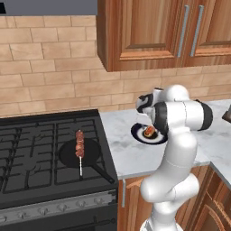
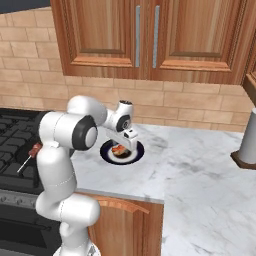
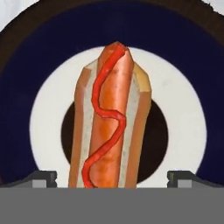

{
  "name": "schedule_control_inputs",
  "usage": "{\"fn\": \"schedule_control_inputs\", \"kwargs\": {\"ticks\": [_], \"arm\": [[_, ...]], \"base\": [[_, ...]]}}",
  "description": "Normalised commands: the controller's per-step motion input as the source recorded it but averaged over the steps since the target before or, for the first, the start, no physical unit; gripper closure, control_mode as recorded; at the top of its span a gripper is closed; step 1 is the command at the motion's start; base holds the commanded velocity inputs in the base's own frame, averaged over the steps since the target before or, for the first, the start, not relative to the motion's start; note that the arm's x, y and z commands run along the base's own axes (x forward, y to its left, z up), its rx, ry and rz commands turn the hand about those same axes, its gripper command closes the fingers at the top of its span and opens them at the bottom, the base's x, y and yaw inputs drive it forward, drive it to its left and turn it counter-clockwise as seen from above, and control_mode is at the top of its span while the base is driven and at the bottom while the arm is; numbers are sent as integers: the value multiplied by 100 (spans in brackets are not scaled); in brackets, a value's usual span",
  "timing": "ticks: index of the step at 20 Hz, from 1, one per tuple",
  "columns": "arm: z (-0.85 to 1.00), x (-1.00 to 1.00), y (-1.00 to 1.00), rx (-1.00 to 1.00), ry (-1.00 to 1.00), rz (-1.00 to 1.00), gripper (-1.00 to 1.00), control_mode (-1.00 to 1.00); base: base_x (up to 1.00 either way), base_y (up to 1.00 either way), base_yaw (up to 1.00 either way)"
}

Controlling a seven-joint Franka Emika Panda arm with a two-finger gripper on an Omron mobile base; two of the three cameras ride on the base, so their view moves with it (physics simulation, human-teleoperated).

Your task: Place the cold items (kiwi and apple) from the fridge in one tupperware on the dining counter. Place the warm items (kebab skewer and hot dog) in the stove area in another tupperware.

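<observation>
The hot dog (image 3: 109,122), a sausage in a bun with a red ketchup squiggle, lies on a dark blue and white plate (image 3: 26,65) on the marble counter just right of the stove. My gripper (image 3: 112,179) hangs straight above it, open, with one fingertip (image 3: 41,179) on each side of the bun's near end and not touching it. From the base, the hot dog (image 1: 149,131) (image 2: 120,150) shows under the hand. The kebab skewer (image 1: 80,144) rests across a black pan (image 1: 67,153) on the stove; its end (image 2: 35,150) peeks from behind my arm.
The black gas stove (image 1: 27,153) fills the left. The marble counter (image 2: 200,190) wraps around to the right, where a grey cylinder on a wooden base (image 2: 247,140) stands. Wooden wall cabinets (image 2: 145,35) hang over the counter, close above the arm.
</observation>
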Motion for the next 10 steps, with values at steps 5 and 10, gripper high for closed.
{"fn": "schedule_control_inputs", "kwargs": {"ticks": [5,10], "arm": [[-33,15,-10,0,0,0,-100,-100],[-27,3,-7,0,0,0,-100,-100]], "base": [[0,0,0],[0,0,0]]}}
